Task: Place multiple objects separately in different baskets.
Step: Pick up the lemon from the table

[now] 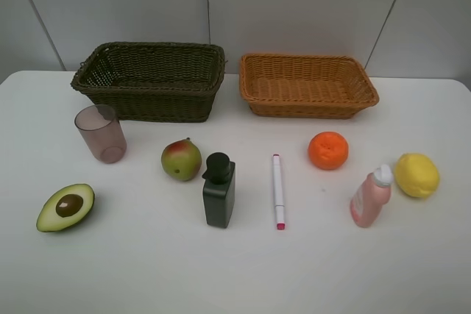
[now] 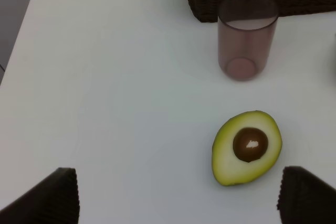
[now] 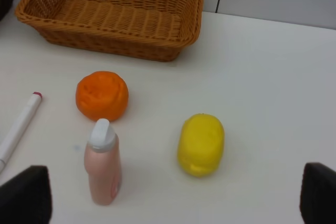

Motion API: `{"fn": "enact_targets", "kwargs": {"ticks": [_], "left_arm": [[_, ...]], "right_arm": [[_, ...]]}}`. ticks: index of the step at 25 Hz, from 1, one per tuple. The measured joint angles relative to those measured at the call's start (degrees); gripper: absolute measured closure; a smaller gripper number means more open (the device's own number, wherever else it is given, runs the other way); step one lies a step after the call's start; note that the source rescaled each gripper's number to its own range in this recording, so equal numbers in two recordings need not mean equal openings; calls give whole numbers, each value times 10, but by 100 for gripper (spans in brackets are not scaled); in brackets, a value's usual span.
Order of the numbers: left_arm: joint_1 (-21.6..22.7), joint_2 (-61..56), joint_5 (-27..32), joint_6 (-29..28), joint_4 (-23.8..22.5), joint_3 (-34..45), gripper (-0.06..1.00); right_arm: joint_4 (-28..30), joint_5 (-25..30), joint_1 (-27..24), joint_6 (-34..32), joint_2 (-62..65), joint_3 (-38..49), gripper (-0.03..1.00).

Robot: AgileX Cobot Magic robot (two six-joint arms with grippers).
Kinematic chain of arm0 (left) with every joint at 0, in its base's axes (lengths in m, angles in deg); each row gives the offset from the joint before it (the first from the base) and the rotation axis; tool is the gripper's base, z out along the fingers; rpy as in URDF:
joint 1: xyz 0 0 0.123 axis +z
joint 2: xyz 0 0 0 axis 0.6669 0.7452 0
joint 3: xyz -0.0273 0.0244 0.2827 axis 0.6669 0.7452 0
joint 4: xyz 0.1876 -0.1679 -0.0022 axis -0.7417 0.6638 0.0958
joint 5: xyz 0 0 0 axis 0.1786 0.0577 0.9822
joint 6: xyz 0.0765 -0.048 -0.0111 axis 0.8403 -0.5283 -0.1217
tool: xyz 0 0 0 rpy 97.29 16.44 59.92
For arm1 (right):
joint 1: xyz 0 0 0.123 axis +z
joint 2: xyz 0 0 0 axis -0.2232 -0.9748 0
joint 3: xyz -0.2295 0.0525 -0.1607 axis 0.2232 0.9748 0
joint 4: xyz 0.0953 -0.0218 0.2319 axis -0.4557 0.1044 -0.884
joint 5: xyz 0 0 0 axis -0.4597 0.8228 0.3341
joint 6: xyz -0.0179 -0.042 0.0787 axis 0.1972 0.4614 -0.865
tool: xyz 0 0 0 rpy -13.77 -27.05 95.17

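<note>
1. Left gripper (image 2: 178, 200): jaws apart, near the halved avocado (image 1: 65, 207) at eight o'clock.
2. Right gripper (image 3: 173, 198): jaws apart, near the lemon (image 1: 416, 175) at four o'clock.
3. Dark basket (image 1: 162, 104) at eleven o'clock; orange-tan basket (image 1: 309, 108) at one.

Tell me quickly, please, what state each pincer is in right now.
Left pincer: open, holding nothing.
Right pincer: open, holding nothing.

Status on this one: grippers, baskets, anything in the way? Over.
Left gripper and right gripper open, holding nothing. Dark basket and orange basket empty; avocado and lemon sitting on table. Nothing in the way.
</note>
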Motion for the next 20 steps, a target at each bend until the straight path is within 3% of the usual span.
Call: {"fn": "enact_targets", "kwargs": {"ticks": [20], "left_arm": [[0,0,0,0,-13,0,-6]], "right_arm": [[0,0,0,-2,0,0,-3]]}}
